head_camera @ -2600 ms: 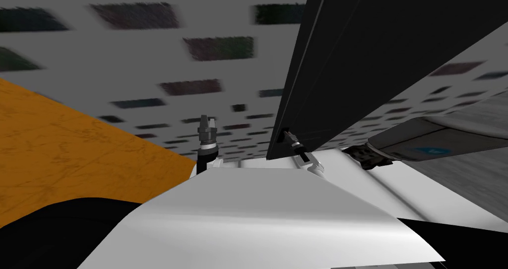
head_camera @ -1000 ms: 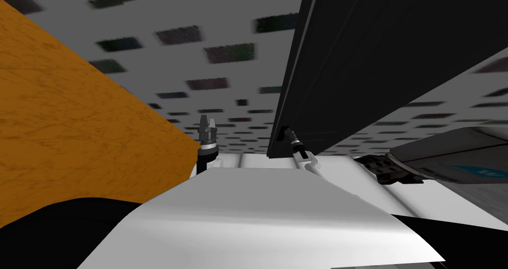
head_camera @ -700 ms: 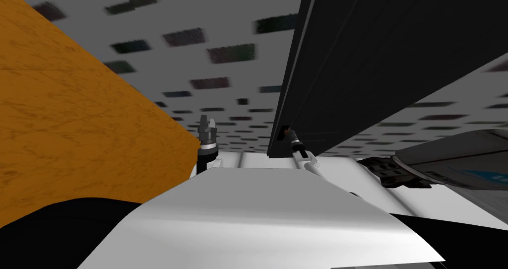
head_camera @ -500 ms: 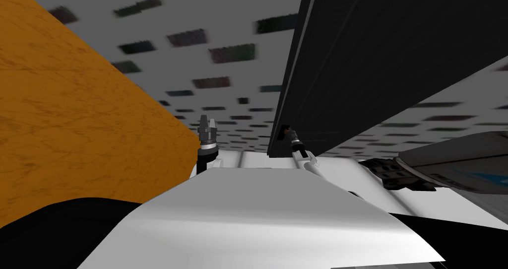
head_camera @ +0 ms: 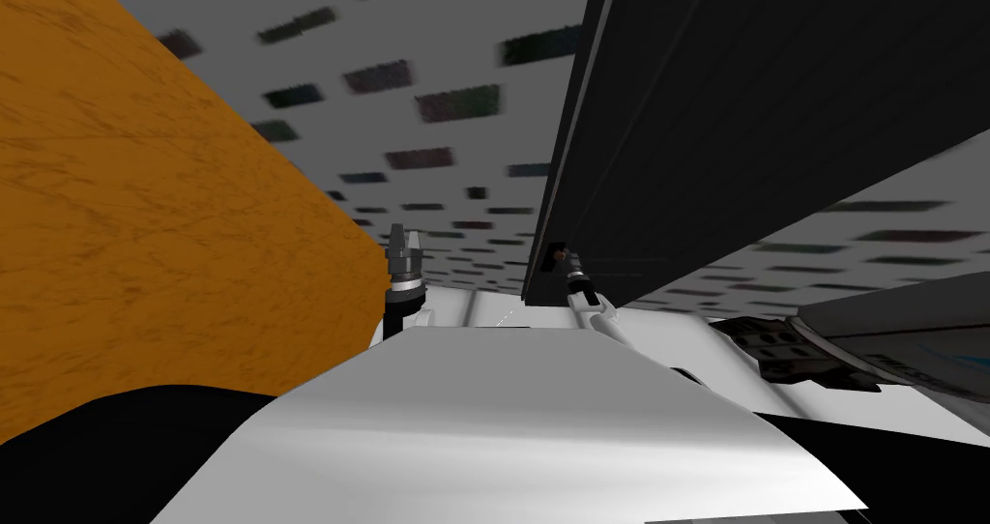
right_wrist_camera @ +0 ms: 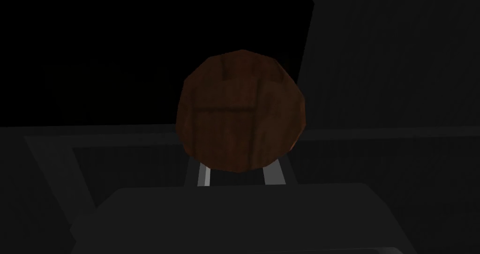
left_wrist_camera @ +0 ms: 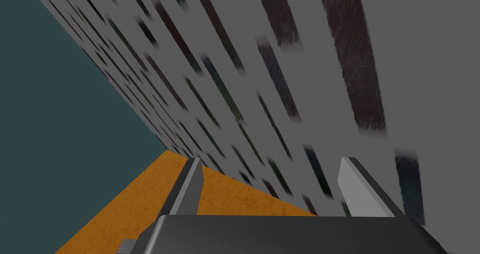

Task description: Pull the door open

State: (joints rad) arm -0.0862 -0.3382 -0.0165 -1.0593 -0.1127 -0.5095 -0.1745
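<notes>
My right end effector (right_wrist_camera: 238,169) is clenched on the round brown knob (right_wrist_camera: 240,110) (fingertips hidden behind it), by the edge of the dark door (head_camera: 735,112). My left end effector (left_wrist_camera: 271,162) hangs released, fingers apart.

Door (head_camera: 735,112): dark slab, cut by the top and right edges; upper end and far side out of sight.
Knob (right_wrist_camera: 241,110): brown, round; covers the tips of the right gripper (right_wrist_camera: 238,176) fingers (right_wrist_camera: 204,175), leaving two pale strips below it. Far too small in the head view to make out.
Wall tiles (head_camera: 460,102): dark, smeared, pattern unreadable.
Orange surface (head_camera: 145,238): cut by the left edge.
Grey object with blue mark (head_camera: 899,339): cut by the right edge, kind unclear.
</notes>
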